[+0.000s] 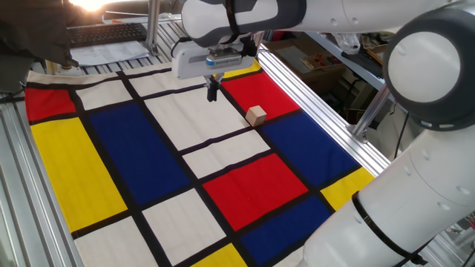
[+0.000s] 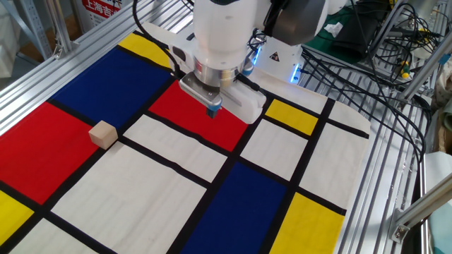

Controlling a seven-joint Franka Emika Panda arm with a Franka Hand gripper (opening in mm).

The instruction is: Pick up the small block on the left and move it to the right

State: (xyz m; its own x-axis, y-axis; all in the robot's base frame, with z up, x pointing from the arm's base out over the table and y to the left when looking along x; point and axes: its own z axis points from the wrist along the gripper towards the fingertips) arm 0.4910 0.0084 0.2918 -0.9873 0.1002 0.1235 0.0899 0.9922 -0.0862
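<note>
Arm above a colour-block cloth on an aluminium-framed table.
Left to right in the other fixed view: the small block (image 2: 103, 134) sits on a red panel near a black stripe, well left of the jaws; the gripper (image 2: 212, 110) hangs empty above a red panel, fingers pressed together; cables (image 2: 367, 53) crowd the right edge.

No legible text in either view. A red-and-white sign (image 2: 103, 6) stood at the top left edge of the other fixed view, characters too small to read. A papers stack (image 1: 111, 52) showed no readable print.
</note>
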